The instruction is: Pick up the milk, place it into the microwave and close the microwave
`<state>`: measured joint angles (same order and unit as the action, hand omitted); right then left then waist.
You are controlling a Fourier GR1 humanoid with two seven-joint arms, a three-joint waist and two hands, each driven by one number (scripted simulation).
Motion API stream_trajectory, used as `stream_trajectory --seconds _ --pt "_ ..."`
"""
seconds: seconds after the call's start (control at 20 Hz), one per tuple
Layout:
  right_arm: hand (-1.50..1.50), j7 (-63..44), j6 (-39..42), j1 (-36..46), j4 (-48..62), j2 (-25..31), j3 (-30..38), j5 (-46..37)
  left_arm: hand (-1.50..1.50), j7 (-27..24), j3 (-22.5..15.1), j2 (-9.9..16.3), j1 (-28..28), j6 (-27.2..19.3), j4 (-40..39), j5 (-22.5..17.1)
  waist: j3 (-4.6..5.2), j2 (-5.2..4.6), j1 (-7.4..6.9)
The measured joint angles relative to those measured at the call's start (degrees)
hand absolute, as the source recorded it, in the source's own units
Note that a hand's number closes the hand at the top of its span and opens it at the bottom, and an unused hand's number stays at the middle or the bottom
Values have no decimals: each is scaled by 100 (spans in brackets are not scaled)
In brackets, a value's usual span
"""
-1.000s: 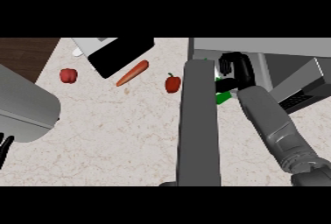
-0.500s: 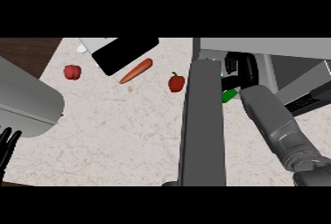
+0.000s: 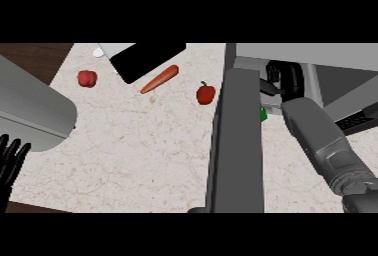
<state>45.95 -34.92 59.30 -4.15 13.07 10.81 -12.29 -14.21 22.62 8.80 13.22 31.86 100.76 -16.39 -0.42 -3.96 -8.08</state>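
The right hand (image 3: pixel 283 80) has stayed about as deep in the microwave (image 3: pixel 325 56) as before.

Right forearm (image 3: pixel 325 142) fills the view's right side: a smooth grey casing, rounded along its length, stepping into a darker ringed collar near the lower edge (looks like a joint cover). Its right hand (image 3: pixel 284 80) is black. At the left edge, the left hand (image 3: pixel 10 162) shows slim black fingers.

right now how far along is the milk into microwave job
The right hand is reaching inside the open microwave, just past the door; only a small green sliver of the milk shows beside the hand. So placing appears under way. Left: withdraw that hand and swing the door shut. The left hand rests open at the view's left edge.
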Motion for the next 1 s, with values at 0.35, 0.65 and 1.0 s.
stream_trajectory --seconds 0.35,0.65,1.0 --pt "-150 -186 -172 67 127 -38 -190 -222 -150 25 -52 4 -143 -37 -148 81 9 -34 -96" --pt "-150 -238 -365 90 66 -155 -251 -303 -150 -23 -47 24 -292 -89 -298 169 7 -43 -117" --pt "-150 -264 -491 149 13 -299 -287 -365 -150 -119 -52 47 -407 -93 -440 256 10 -30 -129"
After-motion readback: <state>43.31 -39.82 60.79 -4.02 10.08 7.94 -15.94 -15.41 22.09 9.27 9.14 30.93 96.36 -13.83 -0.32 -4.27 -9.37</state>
